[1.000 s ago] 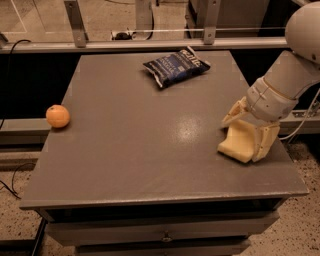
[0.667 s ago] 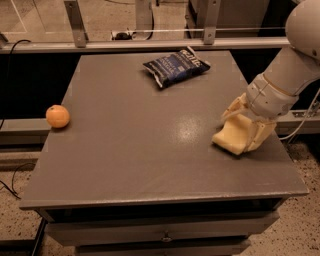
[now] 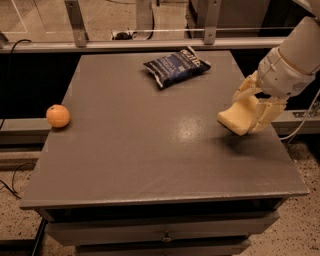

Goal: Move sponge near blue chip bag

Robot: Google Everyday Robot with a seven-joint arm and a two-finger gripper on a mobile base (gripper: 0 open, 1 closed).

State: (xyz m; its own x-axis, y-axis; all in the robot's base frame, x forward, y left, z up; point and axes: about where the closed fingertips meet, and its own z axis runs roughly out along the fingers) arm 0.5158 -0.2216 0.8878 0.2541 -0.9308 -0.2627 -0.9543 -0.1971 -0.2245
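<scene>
Dim, warm light is given from overhead. A soft glare patch is seen on the desk, mid-right, just left of the pincer, which is held above the desk's right edge and clamped on the sponge. A faint, diffuse shadow is cast on the desk just under the sponge. Small highlights are caught on the blue chip bag. The recess under the desk top is lost in deep shadow. The floor at the top is lit brighter.

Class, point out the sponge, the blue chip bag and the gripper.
sponge (image 3: 232, 120), camera view, pale front face
blue chip bag (image 3: 176, 66), camera view, middle of foil
gripper (image 3: 251, 113), camera view, far right, between its fingertips
</scene>
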